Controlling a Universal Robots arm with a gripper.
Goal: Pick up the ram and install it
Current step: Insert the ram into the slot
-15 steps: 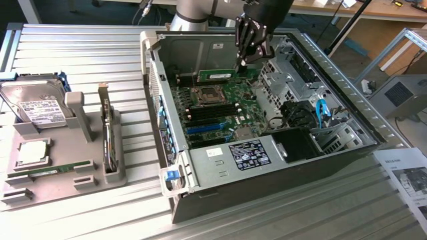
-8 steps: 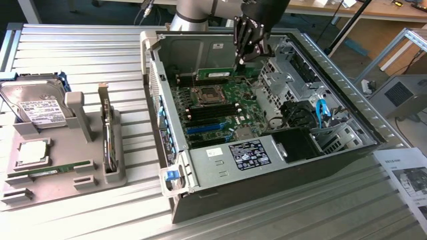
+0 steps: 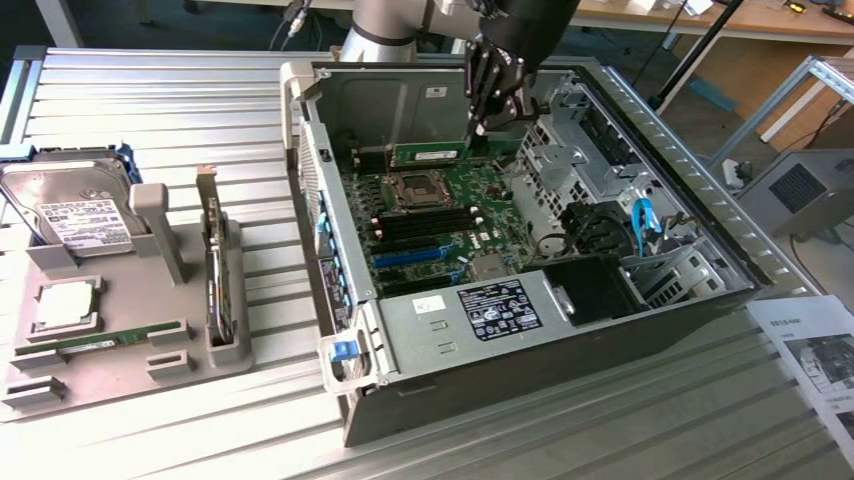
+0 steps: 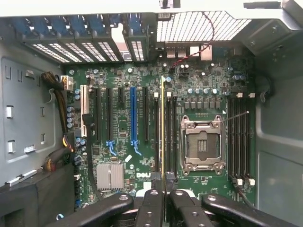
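Observation:
My gripper (image 3: pixel 483 128) hangs inside the open computer case (image 3: pixel 441 345), shut on the ram (image 3: pixel 430 154), a narrow green stick. The stick juts toward the exterior view's left, above the far end of the motherboard (image 3: pixel 441 215). In the wrist view the ram (image 4: pixel 163 127) appears edge-on as a thin line running out from my gripper (image 4: pixel 163 191). It hovers over the black memory slots (image 4: pixel 169 135) beside the CPU socket (image 4: pixel 202 144). A second ram stick (image 3: pixel 100 341) lies in the grey tray (image 3: pixel 134 375) at the exterior view's left.
The grey tray also carries a hard drive (image 3: pixel 74 210), an upright expansion card (image 3: pixel 214 270) and a CPU chip (image 3: pixel 64 305). Case walls, a drive cage (image 3: pixel 587 160) and black cables (image 3: pixel 594 230) crowd the board. Printed paper (image 3: pixel 814 350) lies at the exterior view's right.

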